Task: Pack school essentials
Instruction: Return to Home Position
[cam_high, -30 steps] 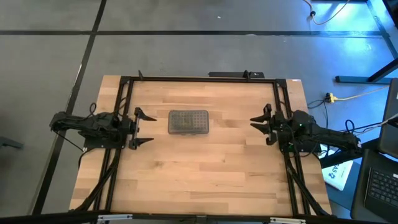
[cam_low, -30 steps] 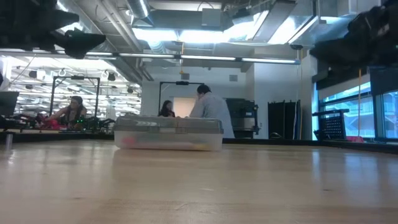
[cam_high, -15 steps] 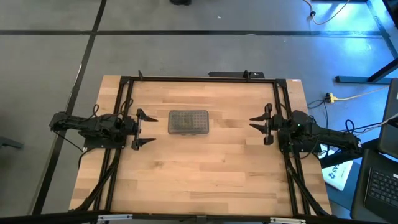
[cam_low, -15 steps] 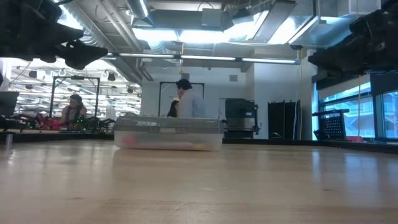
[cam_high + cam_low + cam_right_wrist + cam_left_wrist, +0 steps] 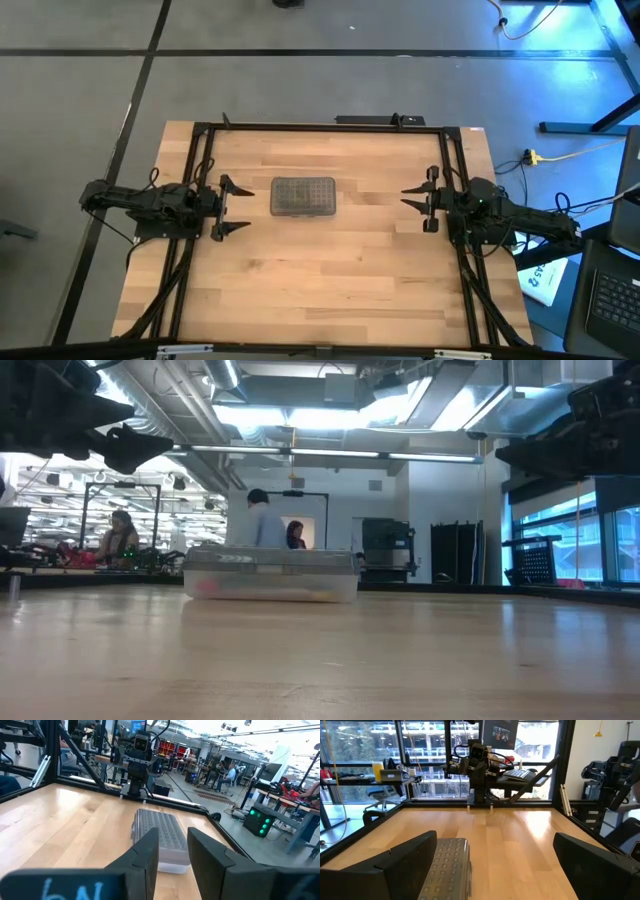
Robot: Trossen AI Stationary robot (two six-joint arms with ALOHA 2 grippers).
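Filling most of the high view is one wooden table (image 5: 330, 270), with two dark arms lying along its edges, one on each side. The left gripper (image 5: 247, 208) hangs just beside the case with its fingers spread wide and nothing between them. The right gripper (image 5: 406, 199) sits well apart from the case, fingers drawn to a narrow gap, also empty. One clear plastic case (image 5: 304, 196) rests between them, its dotted grey lid closed. The school essentials (image 5: 208, 588) show only as faint pink and yellow shapes through its wall. Three people (image 5: 262, 520) show small in the room beyond.
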